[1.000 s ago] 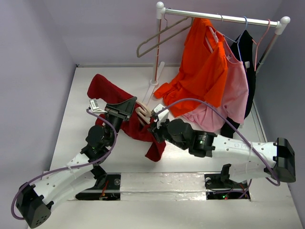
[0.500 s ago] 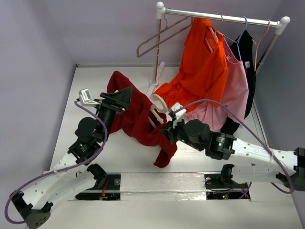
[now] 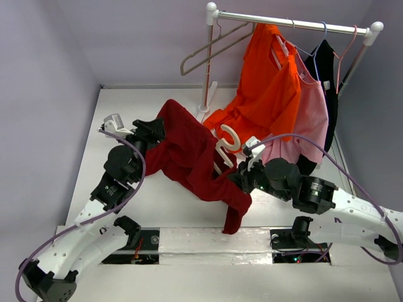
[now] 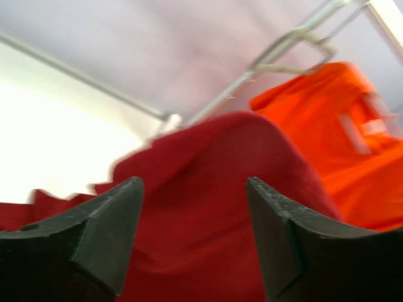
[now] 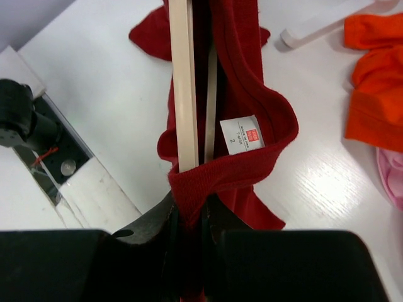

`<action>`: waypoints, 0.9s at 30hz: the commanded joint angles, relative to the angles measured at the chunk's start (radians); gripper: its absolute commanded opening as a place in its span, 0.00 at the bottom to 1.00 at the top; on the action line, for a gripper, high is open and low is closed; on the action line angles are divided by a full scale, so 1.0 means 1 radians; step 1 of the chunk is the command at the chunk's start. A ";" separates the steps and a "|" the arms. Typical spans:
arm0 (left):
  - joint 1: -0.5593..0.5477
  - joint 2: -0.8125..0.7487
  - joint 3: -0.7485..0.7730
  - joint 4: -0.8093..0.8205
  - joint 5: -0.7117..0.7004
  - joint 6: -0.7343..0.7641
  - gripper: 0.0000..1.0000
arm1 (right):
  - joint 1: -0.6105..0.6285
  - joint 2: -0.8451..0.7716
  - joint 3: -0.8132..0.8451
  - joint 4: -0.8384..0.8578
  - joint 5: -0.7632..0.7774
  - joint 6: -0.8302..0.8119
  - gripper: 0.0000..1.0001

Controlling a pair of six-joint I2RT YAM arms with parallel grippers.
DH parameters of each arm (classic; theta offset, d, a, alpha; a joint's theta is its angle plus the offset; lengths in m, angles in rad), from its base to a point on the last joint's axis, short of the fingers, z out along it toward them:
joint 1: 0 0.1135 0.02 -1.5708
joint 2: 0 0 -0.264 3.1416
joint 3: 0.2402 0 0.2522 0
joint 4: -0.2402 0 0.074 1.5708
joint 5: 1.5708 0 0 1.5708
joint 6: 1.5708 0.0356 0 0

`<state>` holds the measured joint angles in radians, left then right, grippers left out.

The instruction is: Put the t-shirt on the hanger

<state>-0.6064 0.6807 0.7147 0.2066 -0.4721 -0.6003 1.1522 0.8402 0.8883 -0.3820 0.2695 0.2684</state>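
Note:
The maroon t-shirt (image 3: pixel 189 151) hangs draped over the cream hanger (image 3: pixel 228 135), lifted off the table, with one end trailing down toward the near edge. My right gripper (image 3: pixel 239 175) is shut on the shirt's ribbed collar and the hanger's bars. In the right wrist view the hanger (image 5: pixel 182 82) runs under the collar of the t-shirt (image 5: pixel 252 75) into the gripper (image 5: pixel 189 207). My left gripper (image 3: pixel 154 129) is open at the shirt's left shoulder. In the left wrist view the gripper (image 4: pixel 194 185) is open, with the t-shirt (image 4: pixel 201 239) just beyond the tips.
A clothes rack (image 3: pixel 289 24) stands at the back right with a thin grey-tan hanger (image 3: pixel 208 50), a bright orange shirt (image 3: pixel 271 94), a pink garment (image 3: pixel 312 119) and a black garment (image 3: pixel 326 69). The rack's foot (image 3: pixel 204 110) rests just behind the t-shirt. Walls close the left and back.
My right gripper has carried the hanger and t-shirt up and to the right. The shirt now hangs spread over the hanger. My left gripper has drawn back left and stands open.

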 commanded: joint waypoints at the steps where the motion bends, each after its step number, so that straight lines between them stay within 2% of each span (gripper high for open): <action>1: 0.054 0.038 -0.015 0.025 0.047 0.066 0.64 | -0.015 -0.038 0.075 -0.037 -0.018 0.018 0.00; 4: 0.105 0.065 -0.040 0.095 0.127 0.114 0.64 | -0.016 -0.061 0.093 -0.077 -0.026 0.029 0.00; 7: 0.120 0.080 -0.080 0.189 0.223 0.170 0.63 | -0.016 -0.087 0.103 -0.095 -0.030 0.034 0.00; 11: 0.131 0.132 -0.080 0.237 0.332 0.218 0.62 | -0.016 -0.113 0.106 -0.104 -0.038 0.034 0.00; 18: 0.131 0.190 -0.092 0.309 0.391 0.249 0.61 | -0.016 -0.130 0.103 -0.104 -0.049 0.032 0.00; 20: 0.131 0.221 -0.069 0.304 0.388 0.261 0.49 | -0.016 -0.131 0.100 -0.104 -0.049 0.035 0.00; 21: 0.131 0.227 -0.060 0.303 0.379 0.263 0.38 | -0.016 -0.135 0.100 -0.104 -0.046 0.035 0.00; 22: 0.131 0.232 -0.052 0.289 0.360 0.257 0.13 | -0.016 -0.138 0.098 -0.107 -0.044 0.035 0.00; 23: 0.131 0.229 -0.044 0.289 0.331 0.251 0.05 | -0.016 -0.139 0.100 -0.112 -0.042 0.037 0.00; 24: 0.131 0.224 -0.043 0.290 0.319 0.246 0.00 | -0.016 -0.141 0.100 -0.115 -0.036 0.038 0.00; 27: 0.131 0.197 -0.038 0.271 0.265 0.224 0.00 | -0.016 -0.147 0.100 -0.132 -0.026 0.040 0.00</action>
<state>-0.4805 0.9165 0.6224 0.4355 -0.1501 -0.3660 1.1446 0.7200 0.9360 -0.5629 0.2310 0.3050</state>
